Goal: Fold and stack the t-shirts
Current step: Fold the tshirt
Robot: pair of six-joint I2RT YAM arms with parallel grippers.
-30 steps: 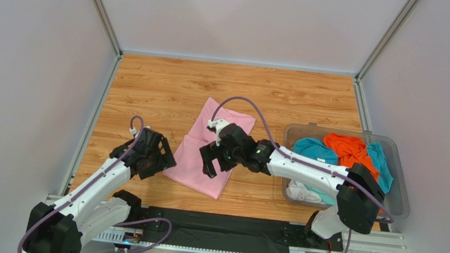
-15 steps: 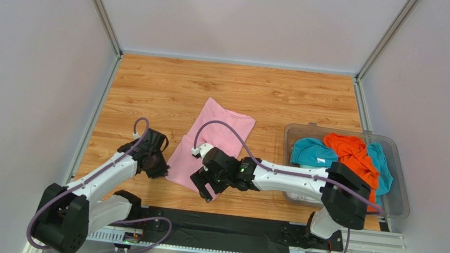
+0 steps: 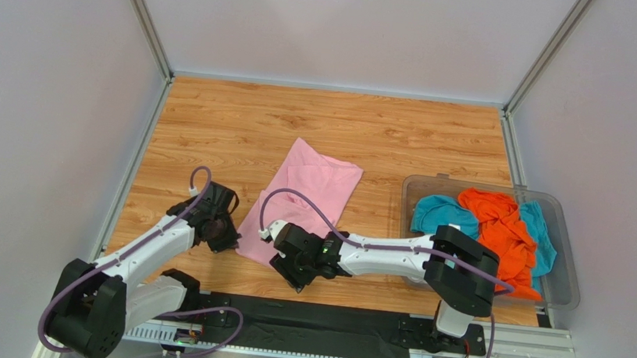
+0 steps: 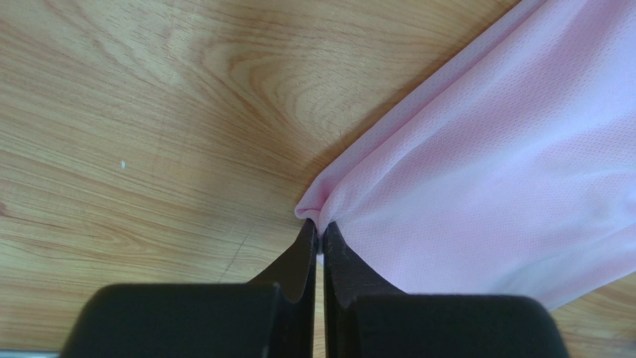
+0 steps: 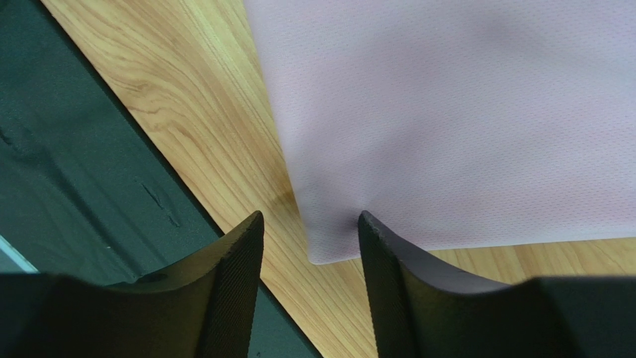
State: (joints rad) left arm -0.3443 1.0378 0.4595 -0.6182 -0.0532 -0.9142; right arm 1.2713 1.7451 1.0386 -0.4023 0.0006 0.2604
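The pink shirt point(image 3: 308, 191) lies as a long, part-folded strip on the wooden surface point(image 3: 213, 125). The left pincer point(image 4: 319, 231) is clamped on its near left corner. The right pincer point(image 5: 311, 220) stands open astride the near right corner, not yet pinching. An orange shirt point(image 3: 502, 227) and teal shirts point(image 3: 437, 215) sit crumpled in the bin point(image 3: 566, 286), and nothing is stacked. No writing is readable.

Wooden table point(image 3: 240, 119): pink t-shirt point(image 3: 313, 183) flat at centre; clear bin point(image 3: 564, 290) at right.
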